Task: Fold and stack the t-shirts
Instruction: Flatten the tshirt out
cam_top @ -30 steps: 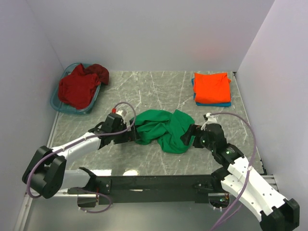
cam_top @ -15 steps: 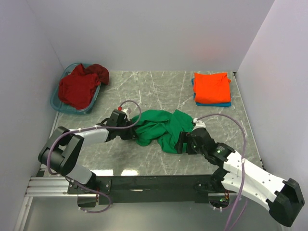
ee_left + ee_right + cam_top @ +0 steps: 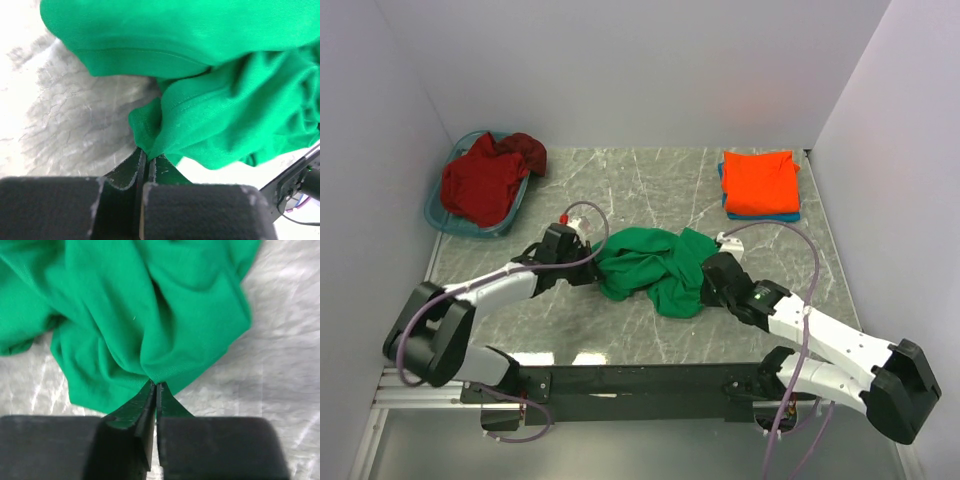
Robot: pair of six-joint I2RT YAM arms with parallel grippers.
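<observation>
Crumpled green fabric t-shirt [image 3: 655, 265]: left pincer [image 3: 146, 159], right pincer [image 3: 154, 387] clamped on opposite edges; spreading stage, next likely needs outward pull

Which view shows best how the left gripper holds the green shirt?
The left wrist view: the left gripper is shut on a fold of the shirt, seen close. The top view shows it only small at the shirt's left edge. The right wrist view does not show it.

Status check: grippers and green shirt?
Left gripper shut on green shirt, left edge. Right gripper shut on its right side. Shirt crumpled, not yet folded. Nothing in the way.
</observation>
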